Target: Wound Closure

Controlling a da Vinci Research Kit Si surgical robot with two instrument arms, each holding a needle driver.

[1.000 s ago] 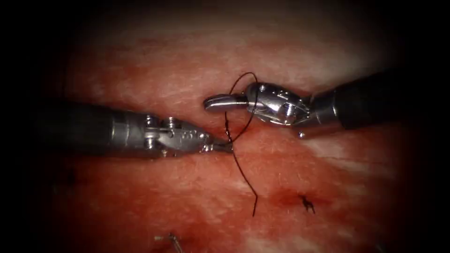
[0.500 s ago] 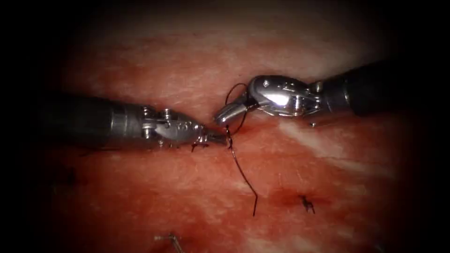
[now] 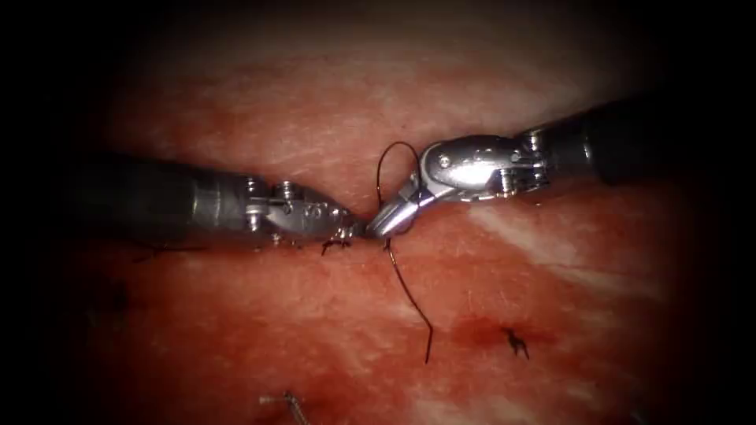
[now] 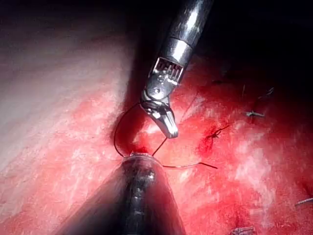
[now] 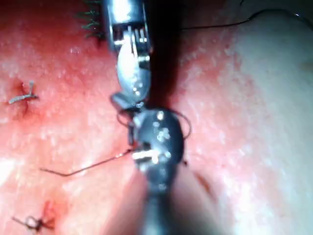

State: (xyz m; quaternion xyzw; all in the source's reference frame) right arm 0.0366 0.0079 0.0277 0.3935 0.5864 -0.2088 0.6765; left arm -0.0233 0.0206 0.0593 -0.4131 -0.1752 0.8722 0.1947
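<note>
My left tool (image 3: 358,230) comes in from the left and lies low over the tissue (image 3: 488,283), shut on the dark thread (image 3: 409,295) at its tip. My right tool (image 3: 382,228) slants down from the right, and its shut jaws meet the left tip. A loop of thread (image 3: 391,146) arches round the right jaws. A free tail runs down across the tissue to an end (image 3: 428,360). The left wrist view has the right tool (image 4: 168,129) over the left tip (image 4: 139,156), with the loop (image 4: 115,139) beside them. I cannot tell whether the right jaws grip thread.
A tied stitch (image 3: 516,341) sits at the lower right, and a small dark knot (image 3: 335,245) lies under the left tool. Cut thread ends (image 3: 287,403) show near the bottom edge. Red fluid wets the tissue around the tools.
The right tool's jaws swung down and a little right until they met the left tip, and the loop round them shrank. The left tool stayed nearly in place, a little higher.
</note>
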